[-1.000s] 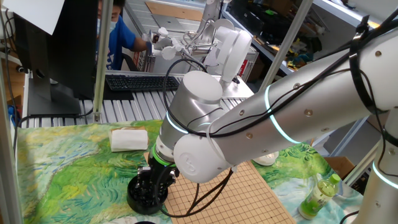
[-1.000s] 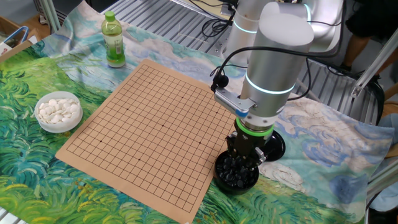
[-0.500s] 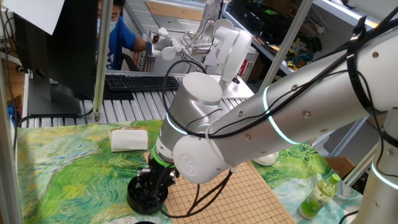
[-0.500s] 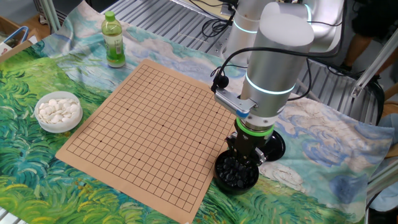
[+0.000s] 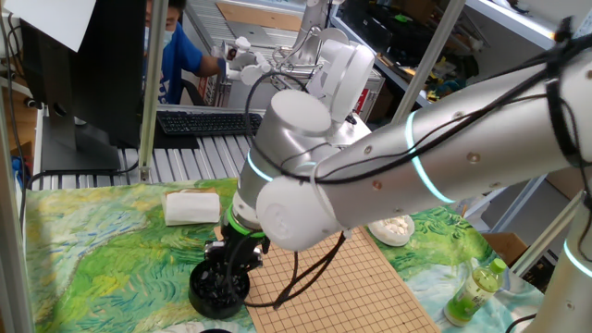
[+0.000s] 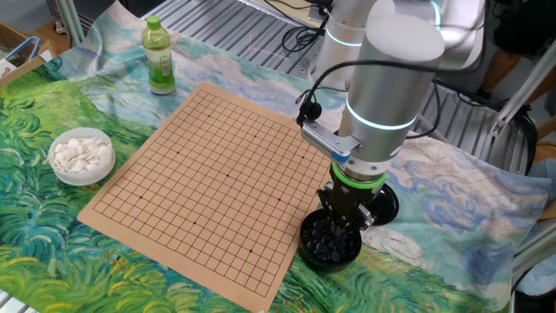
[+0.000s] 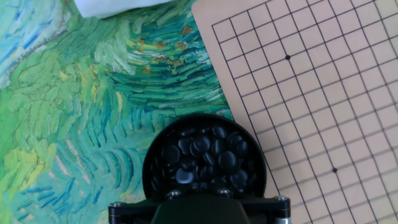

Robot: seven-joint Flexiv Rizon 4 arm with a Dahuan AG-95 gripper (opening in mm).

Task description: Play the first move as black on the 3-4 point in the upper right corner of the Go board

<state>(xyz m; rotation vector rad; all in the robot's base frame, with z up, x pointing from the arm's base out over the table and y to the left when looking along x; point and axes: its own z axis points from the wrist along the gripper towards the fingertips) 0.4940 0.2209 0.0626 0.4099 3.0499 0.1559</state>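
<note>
Several glossy black stones fill a round black bowl (image 6: 330,243) (image 5: 218,289) (image 7: 204,158) just off the edge of the wooden Go board (image 6: 208,169) (image 7: 311,93). My gripper (image 6: 341,223) (image 5: 231,268) points straight down with its tips at the top of the heap, and the fingers look shut. The tips are hard to tell from the black stones in both fixed views. The hand view shows only the dark hand body at the bottom edge, so I cannot tell whether a black stone is pinched. No stone lies on any grid crossing of the board, the 3-4 point included.
A white bowl of white stones (image 6: 81,156) (image 5: 390,228) sits off the board's far side. A green bottle (image 6: 157,56) (image 5: 474,289) stands near a board corner. A black lid (image 6: 388,202) lies beside the black bowl, and a folded white cloth (image 5: 192,205) is on the painted tablecloth.
The fingers closed in the stone heap. The arm then shifted slightly, uncovering the white bowl in one fixed view. The board and bowls have not moved.
</note>
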